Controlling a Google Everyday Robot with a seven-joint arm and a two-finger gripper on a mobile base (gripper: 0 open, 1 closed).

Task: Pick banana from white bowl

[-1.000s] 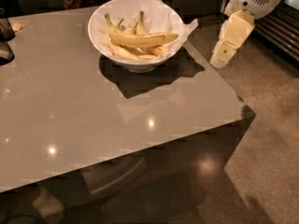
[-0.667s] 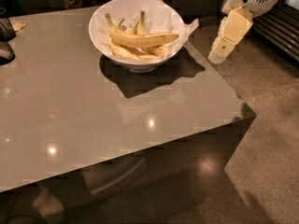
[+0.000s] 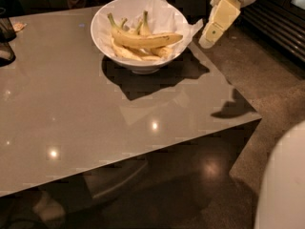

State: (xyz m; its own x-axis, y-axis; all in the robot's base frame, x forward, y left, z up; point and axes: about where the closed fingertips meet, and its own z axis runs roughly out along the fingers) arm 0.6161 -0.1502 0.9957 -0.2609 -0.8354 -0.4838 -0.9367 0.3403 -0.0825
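The white bowl (image 3: 108,49) sits on the gray table (image 3: 86,123) at the upper middle of the frame, near the table's far right corner. White paper (image 3: 167,12) lines it and sticks out over the right rim. The banana (image 3: 145,40) lies across the top of the pile inside, its greenish stem pointing to the upper left and its brownish tip to the right. Shorter, paler bananas (image 3: 127,54) lie under and behind it.

The gripper (image 3: 209,38) hangs at the upper right of the frame, just beside the paper's edge and outside the bowl, slanting down to the left. It touches nothing. Whether it is released or clenched cannot be told.

A dark object (image 3: 5,42) stands at the left edge.
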